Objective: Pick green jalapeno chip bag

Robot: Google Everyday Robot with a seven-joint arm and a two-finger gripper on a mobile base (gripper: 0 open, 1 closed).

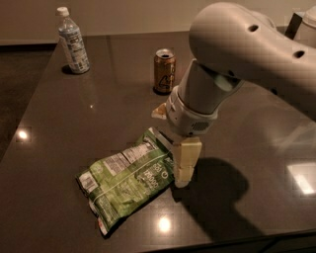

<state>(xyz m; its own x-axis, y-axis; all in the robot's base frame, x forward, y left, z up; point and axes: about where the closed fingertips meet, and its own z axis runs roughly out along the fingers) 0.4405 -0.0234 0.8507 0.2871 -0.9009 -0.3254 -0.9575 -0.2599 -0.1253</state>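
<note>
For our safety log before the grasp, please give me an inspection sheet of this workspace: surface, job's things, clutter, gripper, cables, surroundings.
Surface: dark glossy table, with light spots reflected on it.
Job's things: green jalapeno chip bag lies flat near the front edge, label side up.
Clutter: soda can upright behind the arm; water bottle upright at the far left corner.
Gripper: gripper points down at the bag's right end; contact cannot be told.
Cables: nothing seen.
Surroundings: dark floor at left, pale wall behind.

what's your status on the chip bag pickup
Gripper low at one end of green jalapeno chip bag. Bag flat on table, not lifted. Soda can, water bottle farther back, nothing in the way.
</note>
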